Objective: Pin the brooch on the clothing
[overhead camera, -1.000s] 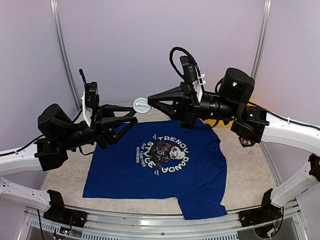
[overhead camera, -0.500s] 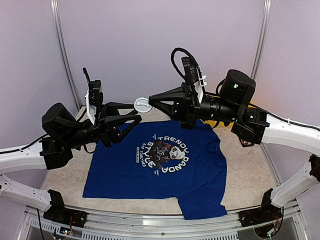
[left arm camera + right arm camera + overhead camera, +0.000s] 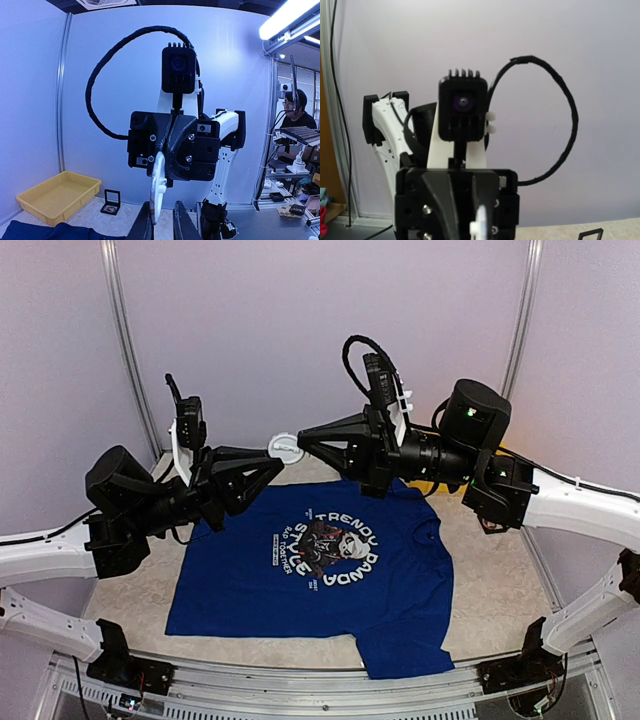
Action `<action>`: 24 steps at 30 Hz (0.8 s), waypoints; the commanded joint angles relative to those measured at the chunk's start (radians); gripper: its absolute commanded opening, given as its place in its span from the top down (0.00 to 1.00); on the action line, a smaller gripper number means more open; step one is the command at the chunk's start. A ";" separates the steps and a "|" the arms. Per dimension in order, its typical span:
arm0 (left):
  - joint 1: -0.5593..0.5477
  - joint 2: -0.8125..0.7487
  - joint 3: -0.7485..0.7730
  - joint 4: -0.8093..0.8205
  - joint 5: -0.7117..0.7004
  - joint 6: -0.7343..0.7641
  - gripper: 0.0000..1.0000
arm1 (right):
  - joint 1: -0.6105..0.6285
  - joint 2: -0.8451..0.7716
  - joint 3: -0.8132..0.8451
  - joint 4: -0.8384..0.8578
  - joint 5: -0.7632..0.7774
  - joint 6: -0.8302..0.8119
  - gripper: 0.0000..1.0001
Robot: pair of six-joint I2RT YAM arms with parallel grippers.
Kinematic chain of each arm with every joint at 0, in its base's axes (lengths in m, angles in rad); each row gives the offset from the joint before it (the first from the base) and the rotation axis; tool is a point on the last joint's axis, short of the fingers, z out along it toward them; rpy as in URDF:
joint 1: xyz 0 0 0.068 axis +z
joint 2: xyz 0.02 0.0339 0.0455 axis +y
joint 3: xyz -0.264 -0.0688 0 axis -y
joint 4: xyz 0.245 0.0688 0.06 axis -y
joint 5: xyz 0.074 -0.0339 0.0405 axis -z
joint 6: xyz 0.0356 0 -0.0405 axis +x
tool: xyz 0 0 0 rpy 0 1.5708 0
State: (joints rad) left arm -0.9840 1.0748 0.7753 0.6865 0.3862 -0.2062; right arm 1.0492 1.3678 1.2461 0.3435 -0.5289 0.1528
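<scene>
The brooch [image 3: 285, 449], a white round disc, hangs in the air above the far edge of the clothing [image 3: 330, 580], a royal-blue T-shirt with a white panda print lying flat on the table. My right gripper [image 3: 300, 445] is shut on the disc from the right. My left gripper [image 3: 272, 452] meets it from the left. In the left wrist view the brooch [image 3: 159, 180] stands edge-on, and its lower rim sits between my left gripper's [image 3: 161, 210] narrowed fingers. The right wrist view shows the brooch [image 3: 481, 225] at the bottom edge; that gripper's own fingers are out of frame.
A yellow tray [image 3: 57, 195] and a small open black box [image 3: 111, 202] stand at the table's far right side beyond the shirt. A person [image 3: 295, 107] sits at a bench outside the cell. Aluminium frame posts [image 3: 125, 330] rise at the back corners.
My left gripper has moved right and up to the brooch, and its fingers have closed in round the rim. My right gripper has held still with the brooch.
</scene>
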 commanded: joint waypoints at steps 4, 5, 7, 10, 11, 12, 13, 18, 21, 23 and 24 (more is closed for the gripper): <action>-0.007 0.017 0.025 0.052 0.015 -0.005 0.95 | 0.010 -0.022 -0.011 0.000 0.008 -0.004 1.00; -0.007 0.016 0.025 0.049 0.012 -0.004 0.98 | 0.010 -0.022 -0.011 -0.001 0.007 -0.004 1.00; -0.007 0.015 0.025 0.048 0.006 -0.004 1.00 | 0.011 -0.021 -0.012 -0.008 0.010 -0.005 1.00; -0.008 0.012 0.020 0.053 -0.003 -0.005 1.00 | 0.011 -0.019 -0.018 -0.017 0.009 -0.008 1.00; -0.008 0.009 0.018 0.052 -0.005 -0.006 1.00 | 0.011 -0.019 -0.020 -0.025 0.010 -0.011 1.00; -0.008 0.006 0.018 0.047 -0.009 -0.004 1.00 | 0.010 -0.020 -0.020 -0.034 0.011 -0.016 1.00; -0.008 0.005 0.018 0.038 -0.013 0.001 1.00 | 0.011 -0.022 -0.020 -0.046 0.012 -0.021 1.00; -0.008 -0.025 0.032 -0.139 -0.123 0.082 1.00 | 0.007 -0.056 0.018 -0.211 0.020 -0.098 0.68; -0.008 -0.048 0.071 -0.349 -0.231 0.166 1.00 | -0.022 -0.124 0.024 -0.347 0.041 -0.170 0.39; -0.009 -0.056 0.104 -0.485 -0.289 0.203 1.00 | -0.045 -0.146 0.049 -0.506 0.048 -0.211 0.21; -0.010 -0.056 0.124 -0.555 -0.306 0.231 1.00 | -0.057 -0.151 0.064 -0.576 0.055 -0.228 0.18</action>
State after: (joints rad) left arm -0.9890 1.0454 0.8169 0.4313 0.2245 -0.0975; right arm 1.0298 1.2861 1.2503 0.0536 -0.4999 0.0257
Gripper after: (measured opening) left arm 0.007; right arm 0.758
